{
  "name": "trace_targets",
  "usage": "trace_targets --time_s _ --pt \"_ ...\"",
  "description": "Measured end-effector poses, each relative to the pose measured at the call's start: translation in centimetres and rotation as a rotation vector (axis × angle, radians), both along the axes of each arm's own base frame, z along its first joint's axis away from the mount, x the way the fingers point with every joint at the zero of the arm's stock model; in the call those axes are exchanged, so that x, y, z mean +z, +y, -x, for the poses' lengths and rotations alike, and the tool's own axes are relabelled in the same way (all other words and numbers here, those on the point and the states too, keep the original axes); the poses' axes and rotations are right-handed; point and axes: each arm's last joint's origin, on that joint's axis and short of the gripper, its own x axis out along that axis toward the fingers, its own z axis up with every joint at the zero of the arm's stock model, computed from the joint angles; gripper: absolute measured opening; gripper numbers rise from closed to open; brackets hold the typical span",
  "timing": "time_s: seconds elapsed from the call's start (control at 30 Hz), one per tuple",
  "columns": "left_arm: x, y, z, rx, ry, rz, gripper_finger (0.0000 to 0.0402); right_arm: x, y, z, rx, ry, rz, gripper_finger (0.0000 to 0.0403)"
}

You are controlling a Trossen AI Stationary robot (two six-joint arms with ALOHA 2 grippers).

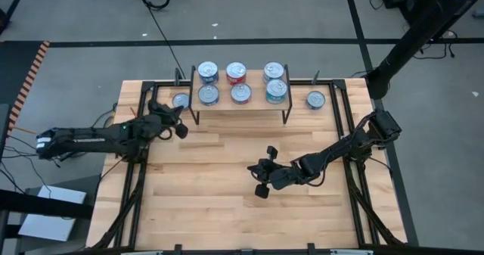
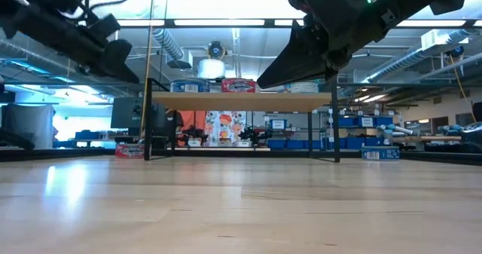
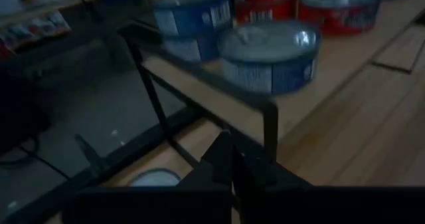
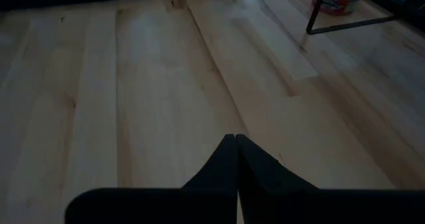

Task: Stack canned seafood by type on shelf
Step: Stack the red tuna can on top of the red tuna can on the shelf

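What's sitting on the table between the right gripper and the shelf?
Nothing: in the high view only bare wooden table lies between the shut right gripper and the shelf. The right wrist view shows the same empty planks.

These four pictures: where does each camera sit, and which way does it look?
High view: above, looking straight down on the table, shelf and both arms.
Low view: at tabletop height, looking across at the shelf; both arms hang overhead.
Left wrist view: on the left arm, facing the shelf's blue tin; shut left gripper shows.
Right wrist view: facing bare table; shut right gripper shows.
Shared: the shelf.
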Motion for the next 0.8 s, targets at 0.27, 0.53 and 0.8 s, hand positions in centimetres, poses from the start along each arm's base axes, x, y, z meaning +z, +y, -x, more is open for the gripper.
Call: trace_targets --time_s 0.27,0.53,0.8 --pt "-1.5 1.9 0.4 -0.008 0.012 0.062 0.0001 0.0 0.0 0.0 0.0 0.0 0.0 0.0005" --pt "-3.3 3.8 0.1 0.09 0.141 0.131 0.0 0.0 0.0 0.0 0.0 0.001 0.0 0.0005" --pt "-4.9 6.3 -0.3 0.219 0.201 0.175 0.0 0.0 0.0 0.0 0.0 0.001 0.0 0.0005"
